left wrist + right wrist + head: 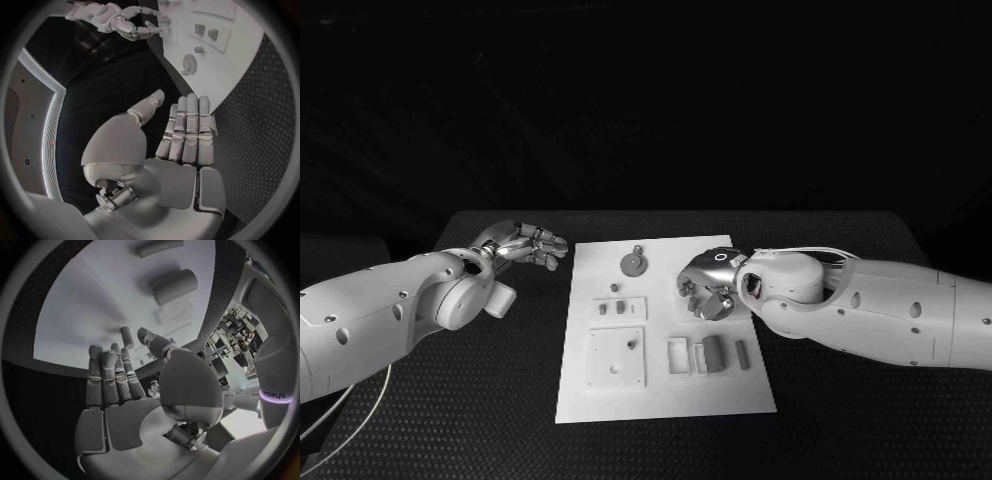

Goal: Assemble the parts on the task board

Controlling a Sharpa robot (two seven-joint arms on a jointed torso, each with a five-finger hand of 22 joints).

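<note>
Head view is showing the task board point(664, 400) lying in the middle of the black counter point(848, 400), with the parts sitting on it: a round part point(633, 263) at about 12 o'clock on the plate, small pieces on a square block point(620, 309) near the centre, a bigger square plate point(616, 357) at about 7 o'clock, and flat-lying bars point(714, 353) at about 4 o'clock. The parts seem to be laid out apart so that each one can be reached alone.

The right robot hand point(707, 285) is hovering over the board's 3 o'clock edge, fingers curled loosely downward and holding nothing, probably getting ready to pick a piece. The left robot hand point(524, 243) is waiting off the board at 10 o'clock, fingers straight and together, empty, likely keeping out of the way.

The right robot hand is hiding the board under it, so I cannot tell if a part is lying there. The two small pieces on the block are rectangular in shape.
</note>
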